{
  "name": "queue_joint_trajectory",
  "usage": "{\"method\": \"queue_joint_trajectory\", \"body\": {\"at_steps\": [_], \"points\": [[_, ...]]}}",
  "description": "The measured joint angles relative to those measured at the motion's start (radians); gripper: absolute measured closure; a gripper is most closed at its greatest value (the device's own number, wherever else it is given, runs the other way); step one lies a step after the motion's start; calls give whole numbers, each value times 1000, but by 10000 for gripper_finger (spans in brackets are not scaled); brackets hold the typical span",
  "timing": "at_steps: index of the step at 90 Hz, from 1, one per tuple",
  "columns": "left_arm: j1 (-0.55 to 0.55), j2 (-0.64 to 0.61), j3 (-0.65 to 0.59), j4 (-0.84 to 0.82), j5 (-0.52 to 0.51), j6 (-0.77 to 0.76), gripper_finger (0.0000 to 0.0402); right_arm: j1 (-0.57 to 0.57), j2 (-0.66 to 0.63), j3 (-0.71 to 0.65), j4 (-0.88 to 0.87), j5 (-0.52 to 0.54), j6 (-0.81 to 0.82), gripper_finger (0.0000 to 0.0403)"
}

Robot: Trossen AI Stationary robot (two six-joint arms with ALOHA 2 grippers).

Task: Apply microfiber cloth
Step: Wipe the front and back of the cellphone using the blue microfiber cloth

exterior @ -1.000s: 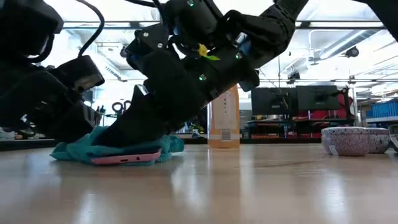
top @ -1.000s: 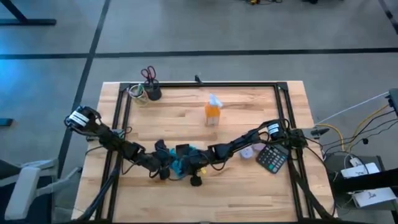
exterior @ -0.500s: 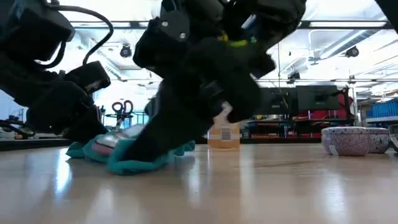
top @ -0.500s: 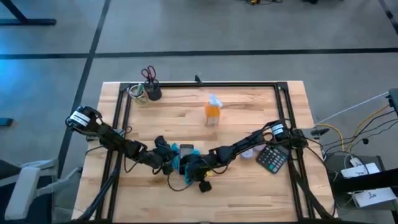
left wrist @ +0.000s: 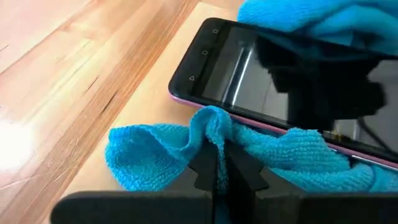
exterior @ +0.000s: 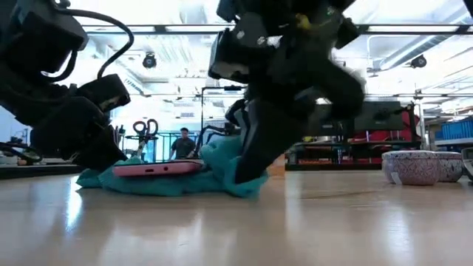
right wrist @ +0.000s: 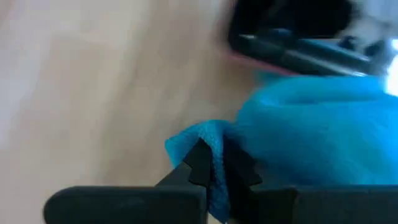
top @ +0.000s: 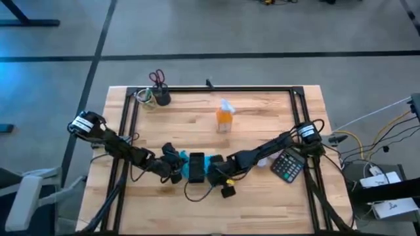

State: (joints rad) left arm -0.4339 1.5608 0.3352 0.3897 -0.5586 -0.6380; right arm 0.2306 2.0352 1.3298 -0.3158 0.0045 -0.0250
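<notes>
Left wrist view is showing the left claw (left wrist: 219, 177) pinching a raised fold of the microfiber cloth (left wrist: 186, 146) between its closed fingers, with the phone (left wrist: 261, 81) lying on the cloth just beyond. Right wrist view is showing the right claw (right wrist: 214, 168) likewise clamped on another edge of the same cloth (right wrist: 298, 130), which is bunching up beside the phone's pink-edged side (right wrist: 292, 53).

In the high view, both claws are meeting at the front centre of the desk (top: 262, 203): the left claw (top: 176, 172) is sitting on one side of the phone (top: 196, 165) and the right claw (top: 215, 172) on the other. The cloth (top: 211, 164) is showing as turquoise patches around the dark phone. The low view is confirming that the phone (exterior: 155, 168) is resting on top of the cloth (exterior: 185, 182), not under it.

For the step in hand, the judgement is as follows. The left claw should be acting as the anchor, keeping its fold pinned low so the phone does not slide. The right claw should be drawing its free edge up and over the screen in one flat, low pass (a high lift risks dragging the phone or tipping it off the cloth).

No brand, label or writing is legible on the phone, the cloth or the orange spray bottle (top: 224, 118).
</notes>
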Motion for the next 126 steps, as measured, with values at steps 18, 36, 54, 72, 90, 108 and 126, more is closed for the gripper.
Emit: {"method": "queue_joint_trajectory", "body": {"at_steps": [18,36,54,72,90,108,126], "points": [[-2,0,-2,26,9,21,402,-88,-1,-20,49,94,78,403],[-2,1,-3,34,12,29,402,-138,-1,-22,142,141,16,403],[-3,1,-3,37,8,35,402,-139,18,-23,216,201,-128,403],[-3,1,-3,37,6,61,402,-114,18,-14,60,198,-66,403],[-3,1,-3,37,6,84,402,-42,8,52,-234,199,-1,392],[-3,1,-3,48,34,186,402,49,8,139,-457,206,48,333],[-3,2,-5,92,72,204,402,91,7,238,-571,206,249,249]]}}
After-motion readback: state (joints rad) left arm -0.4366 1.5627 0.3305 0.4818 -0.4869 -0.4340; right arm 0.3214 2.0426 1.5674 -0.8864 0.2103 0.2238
